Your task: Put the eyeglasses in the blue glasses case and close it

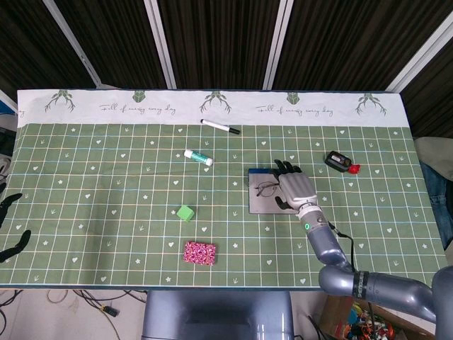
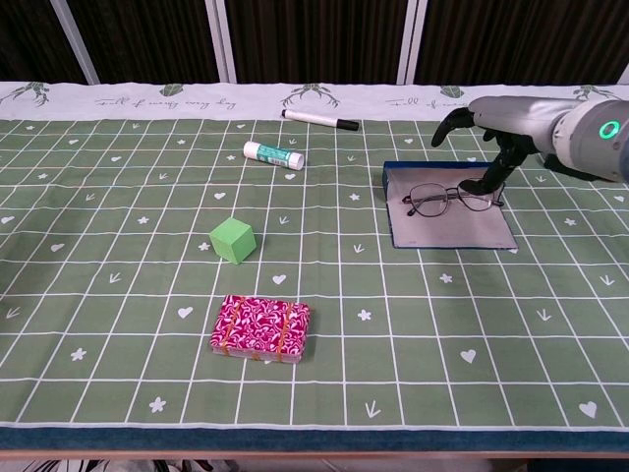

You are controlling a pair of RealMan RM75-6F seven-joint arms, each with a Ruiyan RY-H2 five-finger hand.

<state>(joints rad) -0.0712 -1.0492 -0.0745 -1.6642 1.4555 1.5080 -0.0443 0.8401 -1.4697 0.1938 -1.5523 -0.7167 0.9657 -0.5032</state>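
Observation:
The eyeglasses [image 2: 447, 200] lie on the grey lining of the open blue glasses case [image 2: 454, 228], which lies flat at the right of the table. My right hand [image 2: 501, 123] hovers over the case's right end with fingers spread; one dark finger reaches down to the glasses' right rim. In the head view that hand [image 1: 294, 188] covers the right part of the case [image 1: 263, 204], and the glasses [image 1: 266, 188] show at its left. My left hand [image 1: 10, 223] shows only as dark fingertips at the left edge, apart and holding nothing.
A black marker [image 2: 320, 120] and a glue stick [image 2: 274, 153] lie at the back centre. A green cube [image 2: 233, 240] and a pink patterned box [image 2: 259, 328] sit left of centre. A black and red object [image 1: 340, 162] lies right of the case.

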